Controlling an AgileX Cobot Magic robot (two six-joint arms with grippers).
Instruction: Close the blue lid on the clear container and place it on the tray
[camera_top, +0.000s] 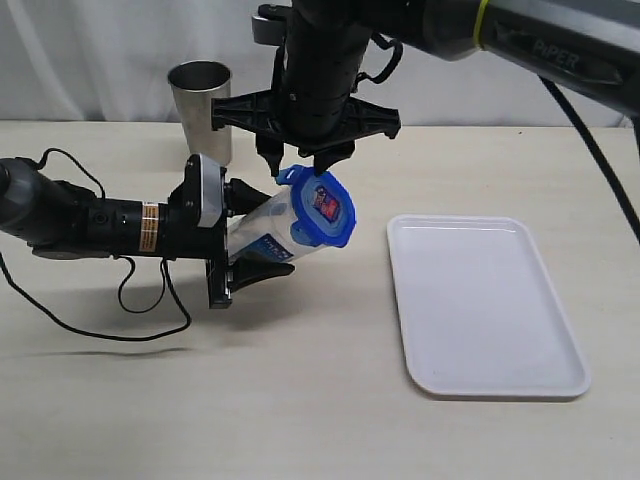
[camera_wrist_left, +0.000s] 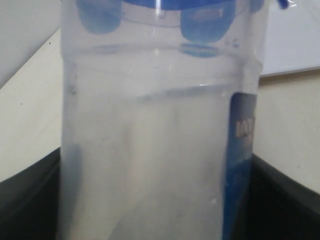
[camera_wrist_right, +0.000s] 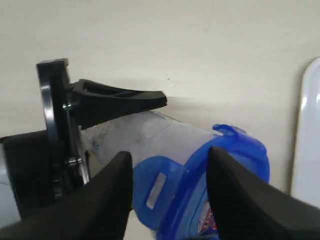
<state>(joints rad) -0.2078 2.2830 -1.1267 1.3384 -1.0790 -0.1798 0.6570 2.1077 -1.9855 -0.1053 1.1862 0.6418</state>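
Observation:
The clear container (camera_top: 262, 228) is held off the table, tilted nearly on its side, with my left gripper (camera_top: 258, 235) shut on its body. In the left wrist view the container (camera_wrist_left: 160, 150) fills the frame, its blue label (camera_wrist_left: 242, 145) at one side. The blue lid (camera_top: 325, 212) sits on the container's mouth, sticker facing the tray. My right gripper (camera_top: 297, 165) hangs just above the lid, open. In the right wrist view its fingertips (camera_wrist_right: 125, 165) straddle one side flap of the lid (camera_wrist_right: 235, 165).
The white tray (camera_top: 480, 300) lies flat on the table to the right of the container, with nothing on it. A grey steel cup (camera_top: 202, 100) stands at the back left, behind the left arm. A black cable loops on the table under that arm.

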